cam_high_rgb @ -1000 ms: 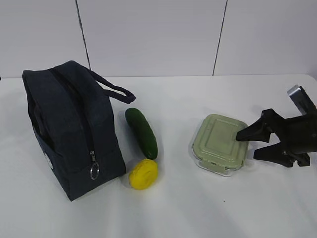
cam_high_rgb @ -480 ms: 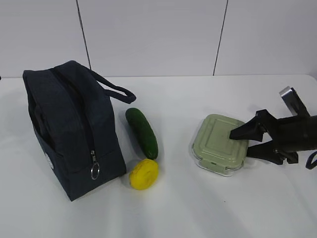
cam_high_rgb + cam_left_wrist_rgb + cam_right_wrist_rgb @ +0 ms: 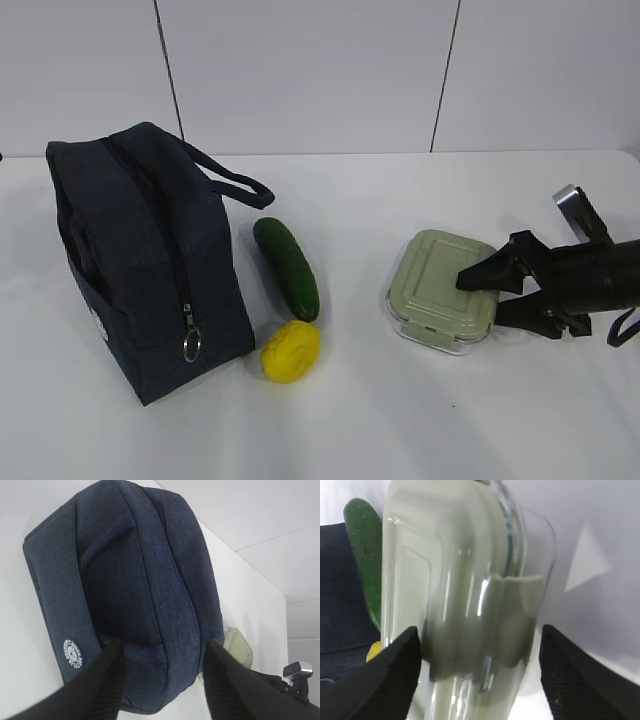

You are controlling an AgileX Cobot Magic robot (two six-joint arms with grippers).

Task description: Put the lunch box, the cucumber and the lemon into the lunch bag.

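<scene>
The lunch box point(image 3: 440, 289), clear glass with a pale green lid, sits on the white table at the right. My right gripper point(image 3: 483, 296) is open, its jaws reaching over and under the box's right edge; the right wrist view shows the box point(image 3: 460, 595) between the fingers, not clamped. The cucumber point(image 3: 287, 267) lies left of the box, the lemon point(image 3: 290, 351) just in front of it. The navy lunch bag point(image 3: 150, 260) stands at the left, open, ring pull at the front. My left gripper point(image 3: 162, 680) is open above the bag point(image 3: 130, 590); it is out of the exterior view.
White table point(image 3: 380, 430) with a tiled wall behind. The bag's loop handle point(image 3: 235, 185) sticks out toward the cucumber. The cucumber point(image 3: 367, 555) and a bit of the lemon point(image 3: 374, 651) show behind the box in the right wrist view.
My right gripper has moved left and slightly down, so its open jaws now straddle the lunch box's right edge. The objects have not moved.
</scene>
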